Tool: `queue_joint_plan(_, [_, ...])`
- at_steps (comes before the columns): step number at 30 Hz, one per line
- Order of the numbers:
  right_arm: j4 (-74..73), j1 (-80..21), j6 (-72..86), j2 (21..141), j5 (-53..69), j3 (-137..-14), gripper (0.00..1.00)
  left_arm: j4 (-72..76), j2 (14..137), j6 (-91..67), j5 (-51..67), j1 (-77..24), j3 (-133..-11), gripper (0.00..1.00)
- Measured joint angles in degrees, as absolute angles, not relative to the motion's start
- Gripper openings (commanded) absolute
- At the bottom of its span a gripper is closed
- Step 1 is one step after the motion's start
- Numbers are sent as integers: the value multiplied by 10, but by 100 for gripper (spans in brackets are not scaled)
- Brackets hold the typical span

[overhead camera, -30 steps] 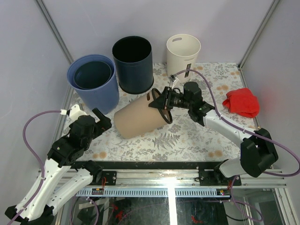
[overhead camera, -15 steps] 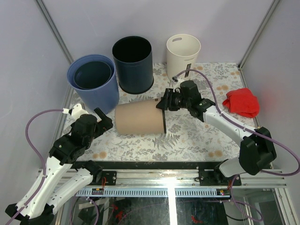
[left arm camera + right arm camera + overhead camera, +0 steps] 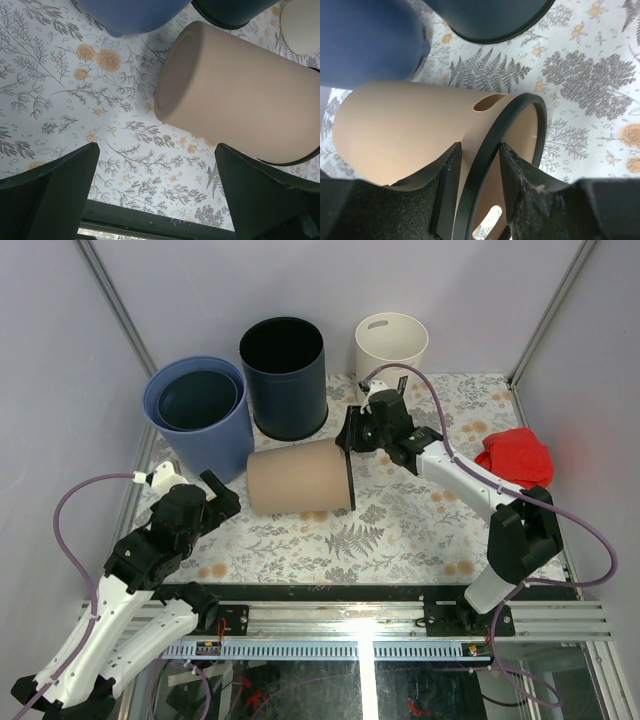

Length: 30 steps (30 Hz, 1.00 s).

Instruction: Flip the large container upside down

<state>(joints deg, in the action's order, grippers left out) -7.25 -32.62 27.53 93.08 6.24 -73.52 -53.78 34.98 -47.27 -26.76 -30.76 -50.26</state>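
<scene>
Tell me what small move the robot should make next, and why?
Probably rotate the right tool to swing the closed base upward: the tan plastic cylindrical container lies on its side, and that tool appears to grip its black rim. That could stand it mouth-down.

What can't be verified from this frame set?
- Right wrist view: the right pincer has its fingers on either side of the tan bin rim. Whether they clamp it is unclear.
- Top view: the dark bin floor is lost in shadow.
- Left wrist view: the tan bin's mouth faces away, so its inside is unseen.
</scene>
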Motion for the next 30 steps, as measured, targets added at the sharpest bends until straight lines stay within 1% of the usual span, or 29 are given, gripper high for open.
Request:
queue_joint_plan(10, [-88, -327, 244, 1004, -7, -816, 41, -538, 346, -473, -268, -308, -503, 100])
queue_joint_plan(14, [-100, -335, 248, 1004, -66, -817, 39, -538, 335, -472, -268, -308, -503, 100])
queue_joint_plan(20, [-113, -373, 256, 1005, -170, -818, 38, -538, 326, -466, -269, -308, -502, 100])
queue_joint_plan(23, [-128, -395, 258, 1015, -207, -834, 35, -538, 325, -466, -269, -308, -501, 100])
queue_joint_plan(26, [-135, -411, 263, 1037, -239, -856, 35, -539, 320, -466, -269, -308, -500, 100])
queue_joint_plan(30, [-145, -418, 268, 1063, -261, -881, 38, -539, 317, -466, -273, -308, -500, 100])
